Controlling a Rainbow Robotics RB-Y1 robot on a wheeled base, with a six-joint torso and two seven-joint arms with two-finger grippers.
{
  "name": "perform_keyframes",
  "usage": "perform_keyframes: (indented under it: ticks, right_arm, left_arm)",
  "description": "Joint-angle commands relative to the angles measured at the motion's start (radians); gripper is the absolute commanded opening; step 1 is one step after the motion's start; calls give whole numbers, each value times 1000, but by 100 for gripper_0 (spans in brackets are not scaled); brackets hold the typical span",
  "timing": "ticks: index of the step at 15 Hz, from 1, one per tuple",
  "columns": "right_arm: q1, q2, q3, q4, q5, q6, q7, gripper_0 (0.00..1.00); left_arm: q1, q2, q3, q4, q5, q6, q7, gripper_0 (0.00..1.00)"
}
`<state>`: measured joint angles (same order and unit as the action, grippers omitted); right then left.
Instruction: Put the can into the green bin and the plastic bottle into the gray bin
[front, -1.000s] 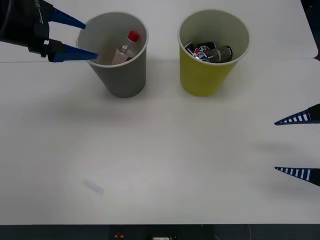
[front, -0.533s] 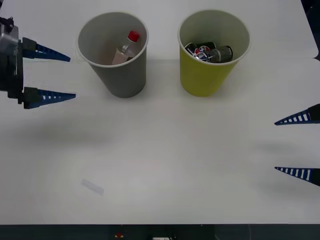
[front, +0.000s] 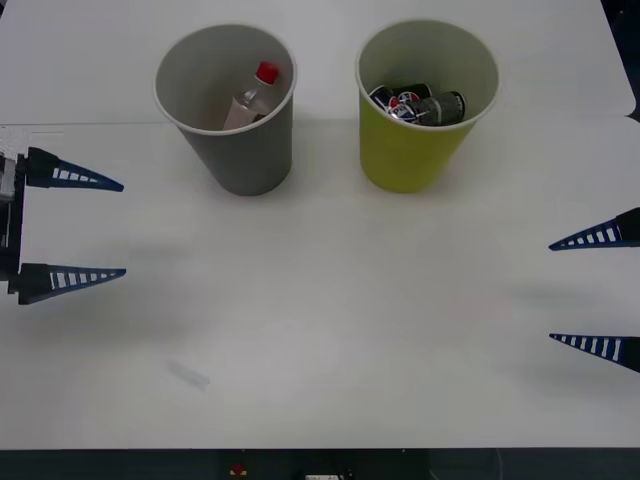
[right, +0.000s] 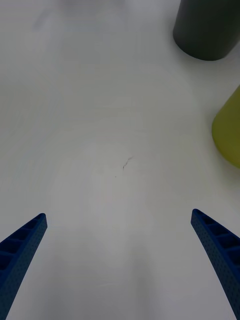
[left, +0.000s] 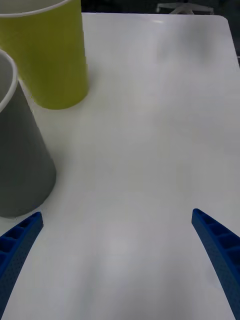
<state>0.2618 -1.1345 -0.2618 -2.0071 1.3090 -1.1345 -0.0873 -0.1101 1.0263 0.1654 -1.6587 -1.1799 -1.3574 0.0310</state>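
The gray bin (front: 232, 150) stands at the back left of the table with the plastic bottle (front: 250, 98), red cap up, leaning inside it. To its right the green bin (front: 418, 145) holds dark cans (front: 418, 105). My left gripper (front: 122, 228) hovers open and empty at the table's left edge, in front of and left of the gray bin (left: 20, 165). The green bin (left: 47, 55) stands beyond it in the left wrist view. At the right edge my right gripper (front: 550, 292) stays open and empty, with the gray bin (right: 207, 27) and green bin (right: 227, 132) ahead of it.
The white table (front: 330, 320) spreads wide and bare in front of both bins. A faint smudge (front: 187, 374) marks the surface near the front left. A seam runs across the tabletop behind the bins.
My left gripper has drawn back from the gray bin's rim toward the front and left, open and empty. The bottle stays in the gray bin. The right arm has not moved.
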Motion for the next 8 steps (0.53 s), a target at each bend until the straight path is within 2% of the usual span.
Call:
perform_keyframes:
  ticks: [1, 3, 8]
  right_arm:
    - [0, 0, 0, 0, 0, 0, 0, 100]
    - [0, 0, 0, 0, 0, 0, 0, 100]
    - [0, 0, 0, 0, 0, 0, 0, 100]
  left_arm:
    - [70, 0, 3, -13, 22, 0, -88, 100]
    - [107, 9, 3, -15, 40, 0, -148, 100]
    - [184, 43, 3, -35, 71, 0, -194, 100]
